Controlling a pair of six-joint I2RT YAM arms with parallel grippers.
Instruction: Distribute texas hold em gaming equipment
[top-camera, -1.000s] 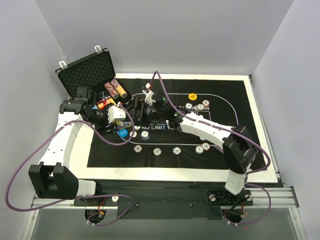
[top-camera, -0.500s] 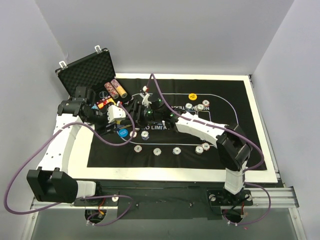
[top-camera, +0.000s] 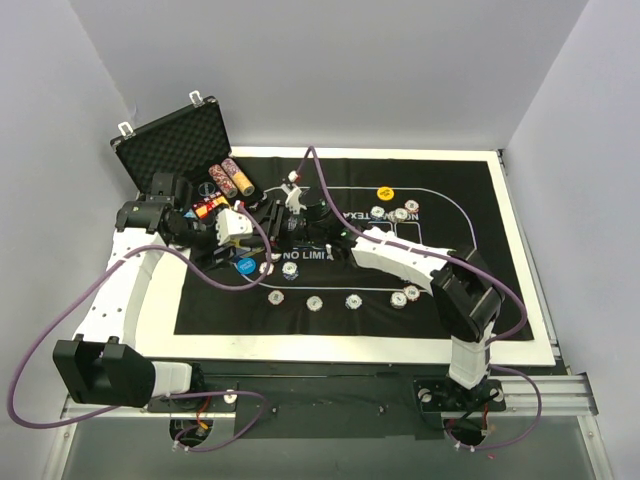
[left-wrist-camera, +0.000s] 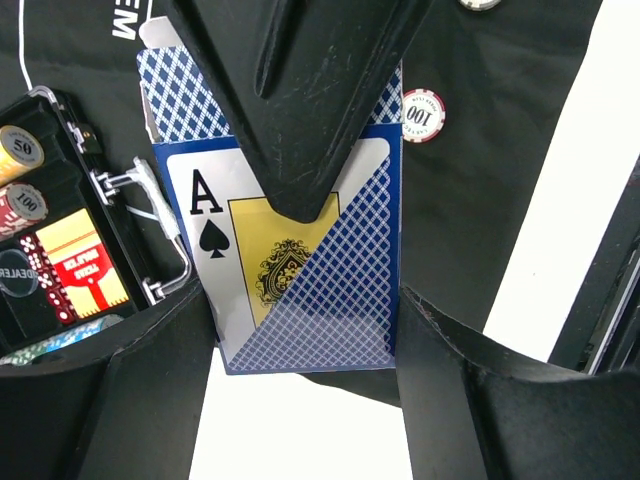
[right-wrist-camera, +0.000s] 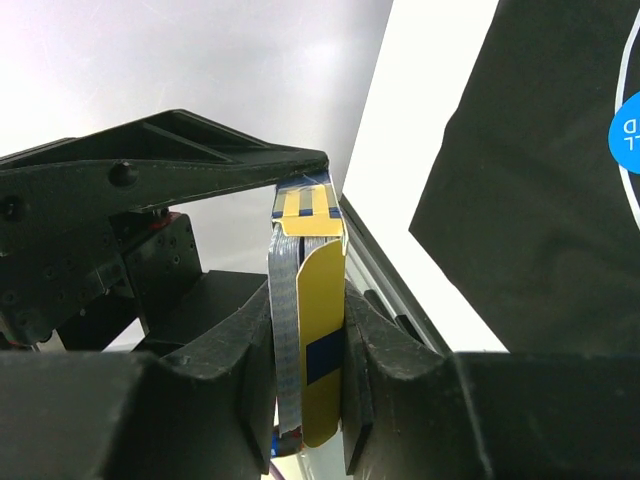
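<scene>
A blue-backed playing card box (left-wrist-camera: 300, 260) with an ace of spades on its face hangs between the fingers of my left gripper (left-wrist-camera: 305, 305), which is shut across its width. My right gripper (right-wrist-camera: 308, 320) reaches in from above and is shut on the front and back of the box at its open top. In the top view the left gripper (top-camera: 250, 225) and right gripper (top-camera: 280, 225) meet over the mat's left end. Poker chips (top-camera: 314, 302) lie spread along the printed oval, with a yellow button (top-camera: 385, 193) and a blue button (top-camera: 245, 266).
The open black case (top-camera: 175, 145) stands at the back left with chip stacks (top-camera: 230, 178) inside; its latch and edge (left-wrist-camera: 150, 230) sit just left of the box. The black felt mat (top-camera: 470, 200) covers the white board. A chip marked 100 (left-wrist-camera: 421, 113) lies near the box.
The right arm has reached further left to the box held by the left gripper, and its jaws have shut on the box's front and back. The left gripper has held its grip.
</scene>
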